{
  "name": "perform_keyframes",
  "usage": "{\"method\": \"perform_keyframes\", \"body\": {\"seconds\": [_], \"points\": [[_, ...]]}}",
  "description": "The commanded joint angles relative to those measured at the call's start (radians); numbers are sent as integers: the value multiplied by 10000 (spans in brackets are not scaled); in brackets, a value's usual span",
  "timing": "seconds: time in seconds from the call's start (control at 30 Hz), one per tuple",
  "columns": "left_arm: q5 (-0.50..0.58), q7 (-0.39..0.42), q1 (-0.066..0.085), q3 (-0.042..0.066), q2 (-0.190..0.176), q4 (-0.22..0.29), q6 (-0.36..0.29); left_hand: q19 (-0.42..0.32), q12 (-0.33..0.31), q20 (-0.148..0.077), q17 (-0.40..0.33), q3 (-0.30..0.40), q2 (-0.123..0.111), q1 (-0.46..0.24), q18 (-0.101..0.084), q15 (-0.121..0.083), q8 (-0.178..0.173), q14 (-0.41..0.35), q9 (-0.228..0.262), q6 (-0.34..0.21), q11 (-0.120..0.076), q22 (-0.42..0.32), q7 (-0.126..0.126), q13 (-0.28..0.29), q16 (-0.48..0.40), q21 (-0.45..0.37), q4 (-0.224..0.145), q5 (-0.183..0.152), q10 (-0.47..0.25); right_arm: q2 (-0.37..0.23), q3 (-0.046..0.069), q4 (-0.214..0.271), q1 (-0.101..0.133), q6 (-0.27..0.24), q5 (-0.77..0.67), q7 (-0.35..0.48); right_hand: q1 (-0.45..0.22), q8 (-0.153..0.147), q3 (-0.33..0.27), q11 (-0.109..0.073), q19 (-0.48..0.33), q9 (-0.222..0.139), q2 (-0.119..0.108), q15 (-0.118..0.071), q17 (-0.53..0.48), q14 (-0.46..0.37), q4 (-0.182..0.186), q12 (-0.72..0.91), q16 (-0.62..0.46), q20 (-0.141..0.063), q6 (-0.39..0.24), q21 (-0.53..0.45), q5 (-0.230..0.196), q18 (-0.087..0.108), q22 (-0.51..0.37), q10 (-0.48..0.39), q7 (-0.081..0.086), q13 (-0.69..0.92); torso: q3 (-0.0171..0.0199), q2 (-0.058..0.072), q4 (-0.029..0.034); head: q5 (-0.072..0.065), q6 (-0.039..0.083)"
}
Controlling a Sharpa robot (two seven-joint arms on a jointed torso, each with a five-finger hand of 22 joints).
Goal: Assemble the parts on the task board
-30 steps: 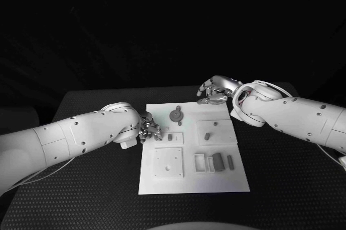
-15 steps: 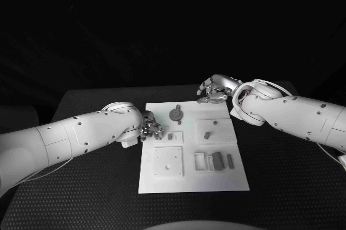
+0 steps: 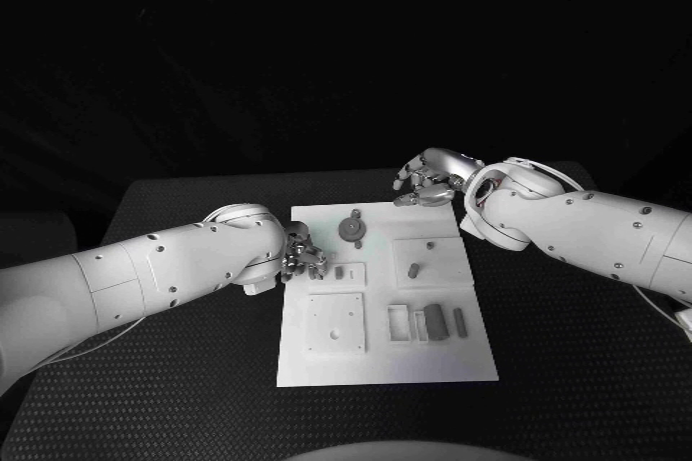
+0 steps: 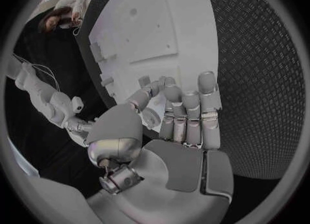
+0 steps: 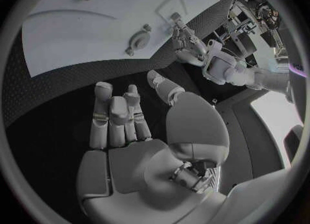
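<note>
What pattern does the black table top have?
A tread-plate pattern of short raised bars covers the table, clearest in the left wrist view.

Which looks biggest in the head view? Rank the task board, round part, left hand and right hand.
1. Task board, by far.
2. Right hand and left hand: alike, and the left is partly hidden by its arm, so unranked.
3. Round part, smallest.

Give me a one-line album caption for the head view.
Two robot hands, left hand and right hand, flank a white task board carrying small grey parts.
</note>
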Motion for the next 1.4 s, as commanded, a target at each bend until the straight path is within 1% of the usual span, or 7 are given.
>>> {"method": "perform_keyframes", "body": {"seconds": [0.03, 0.27, 0.33, 0.5, 0.6, 1.23, 1.4], "points": [[-26, 65, -70, -38, 55, 44, 143, 189, 48, -192, 11, 195, 100, 4, 215, -253, 852, 342, -8, 299, -522, 240, -359, 10, 39, 68, -127, 523, 609, 7, 4, 12, -5, 128, -24, 96, -80, -39, -1, 28, 37, -14, 17, 56, 9, -2, 71, 27, -28, -20, -90, -48, 52, 133, 183, -11, 141, -13, 5, -3, 7, -9, 10], [51, 41, -70, -38, 56, 52, 311, 126, -10, -187, -5, 90, -63, -206, 213, -273, 891, 281, -170, 129, -451, 209, -293, -15, -37, 76, 3, -170, 557, 24, 4, -9, -5, 127, -24, 104, -79, -38, -2, 28, 37, -14, 16, 56, 10, -2, 72, 27, -28, -20, -91, -49, 52, 133, 183, -12, 141, -14, 0, 2, 7, -9, 9], [88, 45, -70, -38, 48, 38, 273, 104, -34, -187, -8, -34, -254, -384, 204, -276, 897, 253, -238, 80, -434, 200, -273, -24, -60, 59, 172, -696, 520, 23, 4, -11, -5, 127, -24, 106, -79, -38, -2, 28, 36, -14, 15, 56, 10, -3, 71, 28, -29, -20, -91, -49, 52, 133, 183, -12, 142, -14, 0, -2, 4, -9, 1], [140, 50, -70, -38, 36, 4, 192, 51, -63, -202, -7, -557, -600, -912, 197, -293, 936, 195, -327, -7, -413, 194, -250, -23, -88, 23, 385, -969, 448, 21, 4, -12, -5, 122, -19, 112, -80, -39, -4, 29, 36, -15, 10, 56, 10, -3, 71, 28, -29, -19, -94, -50, 51, 133, 183, -12, 142, -15, -8, -1, 9, -18, 10], [149, 47, -70, -38, 25, 8, 183, 27, -72, -229, -4, -774, -858, -1159, 209, -322, 995, 171, -389, -50, -422, 187, -264, -19, -96, -21, 616, -1884, 422, 19, 4, -16, -5, 124, -19, 116, -81, -41, -5, 29, 36, -16, 7, 57, 10, -3, 71, 28, -29, -19, -97, -50, 51, 133, 184, -13, 143, -15, -4, 3, 7, -14, 10], [532, 367, -66, 15, -277, 77, -232, -80, -131, -242, -15, -1192, -976, -1548, 191, -361, 1022, 51, -495, -275, -395, 173, -219, -14, -153, -127, 764, -1924, 258, 22, 4, -43, -8, 110, -17, 131, -78, -48, -5, 32, 35, -21, 4, 59, 10, -5, 72, 29, -32, -19, -115, -52, 52, 133, 184, -16, 147, -19, -8, -1, 1, -30, 56], [1230, 664, -64, 252, -442, 104, -507, -1078, -750, 15, -279, -1098, -1223, -1484, -49, -43, 421, -1016, -798, -1714, 196, -1, 397, -303, -778, -784, 638, -1981, -931, 7, 4, -63, -10, 79, 4, 130, -81, -51, -6, 34, 34, -22, 0, 60, 10, -6, 74, 29, -33, -19, -121, -53, 51, 133, 184, -17, 148, -20, -2, 1, -2, -59, 86]]}}
